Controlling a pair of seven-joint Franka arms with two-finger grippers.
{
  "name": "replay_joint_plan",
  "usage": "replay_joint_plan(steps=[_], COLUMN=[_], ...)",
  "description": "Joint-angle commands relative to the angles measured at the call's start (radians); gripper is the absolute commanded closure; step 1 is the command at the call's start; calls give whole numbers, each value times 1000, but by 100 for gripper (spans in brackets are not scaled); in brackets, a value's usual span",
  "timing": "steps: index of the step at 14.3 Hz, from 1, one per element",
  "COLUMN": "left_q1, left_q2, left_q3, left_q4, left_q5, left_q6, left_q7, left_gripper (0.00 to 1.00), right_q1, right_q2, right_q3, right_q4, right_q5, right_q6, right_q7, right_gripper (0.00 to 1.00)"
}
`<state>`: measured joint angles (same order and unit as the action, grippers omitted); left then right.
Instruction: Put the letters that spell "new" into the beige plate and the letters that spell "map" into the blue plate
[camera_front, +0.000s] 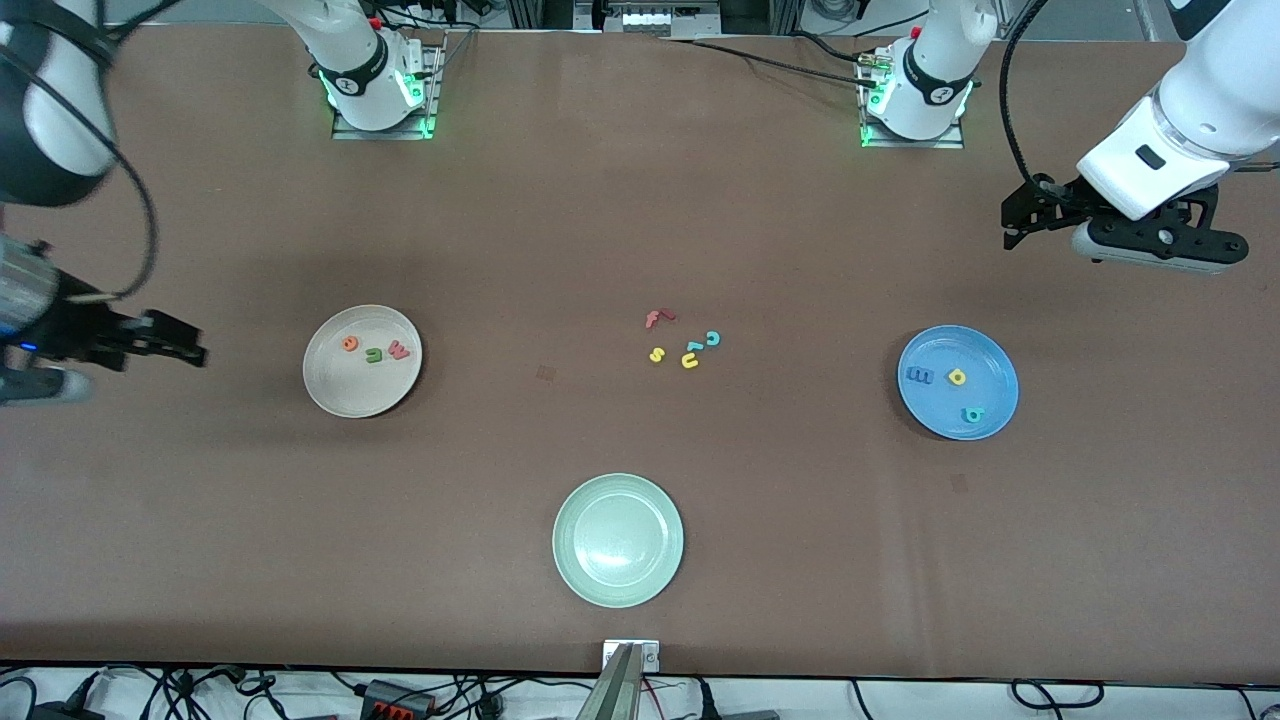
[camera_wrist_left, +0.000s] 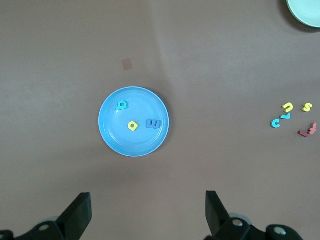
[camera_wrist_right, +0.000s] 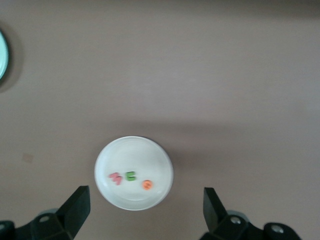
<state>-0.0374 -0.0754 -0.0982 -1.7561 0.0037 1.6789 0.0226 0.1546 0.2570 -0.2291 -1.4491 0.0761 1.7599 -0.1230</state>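
Nearest the front camera, at six o'clock on the table, the pale green plate (camera_front: 618, 540) is sitting bare; no word belongs to it.

At nine o'clock, toward the right arm's end, the beige plate (camera_front: 340, 392) is carrying the orange e (camera_front: 350, 343), the green n (camera_front: 374, 354) and the pink w (camera_front: 399, 350) in a loose row across its upper half. At three o'clock, toward the left arm's end, the blue plate (camera_front: 940, 418) is holding the blue m (camera_front: 919, 376) and the yellow a (camera_front: 957, 377) side by side, with the teal p (camera_front: 972, 414) at about five o'clock inside the rim. Judging by that, both words are lying where they belong.

At the table's centre the spare letters are resting in a small cluster: the red f (camera_front: 658, 319), the yellow s (camera_front: 657, 354), the yellow u (camera_front: 690, 361) and the teal c (camera_front: 713, 339). They are spelling nothing I need, so I am leaving them.

I am moving my right gripper (camera_front: 190, 340) over bare table out past the beige plate, fingers spread wide and gripping nothing. I am hanging my left gripper (camera_front: 1012, 222) over bare table at about one o'clock from the blue plate, equally spread and empty. Both are clear of the plates, which I judge sensible, since a low pass could be scattering such light letters.
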Motion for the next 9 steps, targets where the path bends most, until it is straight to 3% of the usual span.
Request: replay_joint_plan(steps=[1, 3, 7, 9], left_q1=[2, 2, 2, 4], left_q2=[-12, -12, -12, -12], left_q3=[-5, -3, -5, -3], left_q4=[9, 9, 9, 7], left_q5=[1, 1, 1, 1], left_q6=[-19, -21, -22, -22], left_q7=[16, 16, 16, 16], left_gripper=[0, 0, 0, 0], right_q1=[-15, -14, -117, -159], right_q2=[-24, -36, -94, -111], right_q3=[36, 46, 177, 198], right_q4=[13, -5, -133, -154], right_q5=[-48, -58, -97, -94], right_q6=[-19, -20, 59, 61], right_q7=[6, 16, 72, 86], right_gripper=[0, 0, 0, 0])
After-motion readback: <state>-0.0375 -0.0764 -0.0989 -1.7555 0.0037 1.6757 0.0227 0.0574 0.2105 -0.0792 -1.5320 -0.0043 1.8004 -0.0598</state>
